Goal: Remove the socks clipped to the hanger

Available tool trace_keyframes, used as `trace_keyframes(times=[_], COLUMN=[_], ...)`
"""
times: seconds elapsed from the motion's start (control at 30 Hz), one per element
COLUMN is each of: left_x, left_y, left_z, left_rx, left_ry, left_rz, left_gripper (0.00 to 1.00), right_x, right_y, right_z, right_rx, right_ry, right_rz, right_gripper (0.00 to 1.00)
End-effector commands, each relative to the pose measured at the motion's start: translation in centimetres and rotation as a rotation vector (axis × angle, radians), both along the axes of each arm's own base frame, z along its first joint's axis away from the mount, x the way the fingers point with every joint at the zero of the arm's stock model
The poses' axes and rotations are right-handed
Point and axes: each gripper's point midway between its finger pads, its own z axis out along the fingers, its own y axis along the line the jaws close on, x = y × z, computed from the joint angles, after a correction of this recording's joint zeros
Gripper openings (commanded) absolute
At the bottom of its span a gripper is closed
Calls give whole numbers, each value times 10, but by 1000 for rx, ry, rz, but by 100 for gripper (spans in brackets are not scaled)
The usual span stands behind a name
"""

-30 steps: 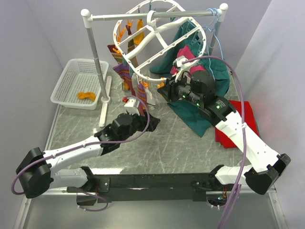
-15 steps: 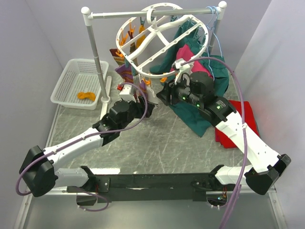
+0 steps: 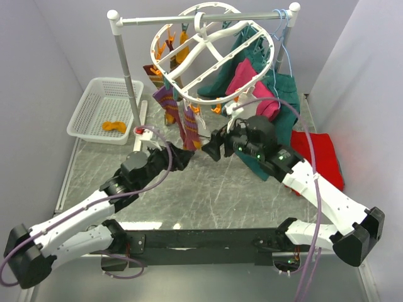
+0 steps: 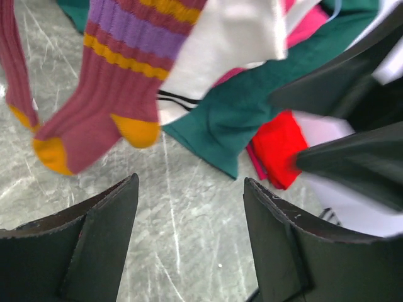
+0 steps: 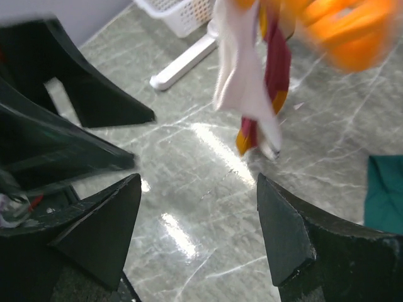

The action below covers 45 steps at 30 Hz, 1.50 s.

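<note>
Two sets of jaws stand released, empty. From the socks (image 3: pixel 187 123) on the hanger (image 3: pixel 211 53) we see the left gripper (image 3: pixel 184 155) at six o'clock and the right gripper (image 3: pixel 211 147) at five.

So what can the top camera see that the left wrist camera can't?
Only the top camera shows the whole white hanger, the pole it hangs on and the basket. Only the left wrist camera shows the open left claw up close, with nothing between its fingers. Both show a striped sock, the green cloth, the red cloth and the table.
</note>
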Motion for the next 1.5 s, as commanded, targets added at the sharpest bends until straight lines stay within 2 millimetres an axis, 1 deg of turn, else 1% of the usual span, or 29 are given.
trace_keyframes(times=[0.0, 0.03, 0.13, 0.23, 0.27, 0.37, 0.53, 0.6, 0.67, 0.73, 0.77, 0.8, 0.83, 0.87, 0.9, 0.97, 1.0, 1.07, 1.13, 1.17, 1.2, 1.23, 1.27, 1.3, 1.33, 1.37, 1.4, 1.43, 1.47], left_x=[-13, -16, -22, -26, -27, -30, -34, -35, -35, -36, -35, -35, -36, -36, -36, -37, -36, -37, -40, -38, -38, -37, -31, -31, -28, -26, -23, -22, -20], left_y=[11, 15, 24, 30, 32, 35, 35, 34, 33, 32, 32, 32, 32, 31, 31, 30, 30, 26, 19, 14, 10, 6, 0, -4, -8, -16, -19, -22, -27], left_z=[13, 20, 25, 24, 22, 21, 19, 17, 17, 17, 17, 17, 18, 17, 16, 16, 17, 17, 22, 18, 22, 22, 14, 18, 19, 11, 13, 16, 11], left_rx=[-46, -61, -70, -72, -71, -80, -98, -98, -102, -106, -106, -106, -108, -109, -107, -110, -111, -114, -121, -111, -120, -112, -89, -89, -87, -68, -68, -70, -59], left_ry=[-13, -25, -30, -23, -18, -11, -3, 7, 9, 12, 14, 16, 14, 18, 21, 24, 23, 22, 1, 9, -2, -2, 22, 21, 19, 41, 39, 25, 35], left_rz=[-6, -3, 9, 20, 25, 24, 13, 10, 8, 3, 3, 2, -1, -2, -4, -8, -8, -28, -69, -81, -97, -111, -110, -126, -132, -154, -157, -166, -175], left_gripper=[72, 71, 70, 70, 70, 70, 71, 73, 74, 75, 75, 75, 75, 75, 75, 75, 75, 76, 77, 79, 79, 80, 80, 80, 80, 81, 81, 81, 81], right_x=[8, 15, 23, 32, 36, 43, 57, 58, 56, 56, 55, 56, 57, 57, 57, 58, 58, 56, 49, 47, 44, 38, 35, 31, 28, 24, 21, 18, 15], right_y=[10, 6, 1, -5, -9, -9, 1, 6, 11, 13, 14, 13, 12, 11, 11, 12, 12, 14, 17, 17, 18, 19, 19, 20, 21, 20, 21, 21, 19], right_z=[18, 15, 10, 7, 6, 2, -5, -2, 1, 5, 5, 5, 5, 5, 6, 6, 6, 5, 8, 9, 9, 14, 13, 16, 26, 20, 22, 33, 26], right_rx=[87, 104, 140, 153, 151, 148, 114, 144, 177, 198, 208, 213, 218, 223, 222, 216, 215, 220, 247, 251, 260, 290, 291, 300, 318, 297, 303, 313, 281], right_ry=[-181, -214, -265, -290, -296, -309, -324, -331, -333, -347, -341, -345, -345, -349, -352, -343, -339, -312, -279, -256, -235, -207, -178, -159, -141, -97, -74, -74, -34], right_rz=[10, -36, -89, -148, -183, -202, -184, -171, -151, -142, -143, -148, -158, -163, -163, -166, -161, -153, -131, -129, -125, -115, -107, -99, -92, -85, -83, -74, -80], right_gripper=[79, 77, 71, 67, 67, 67, 67, 67, 66, 60, 55, 45, 43, 38, 30, 19, 11, 0, 0, 0, 0, 0, 0, 0, 0, 0, 0, 0, 0])
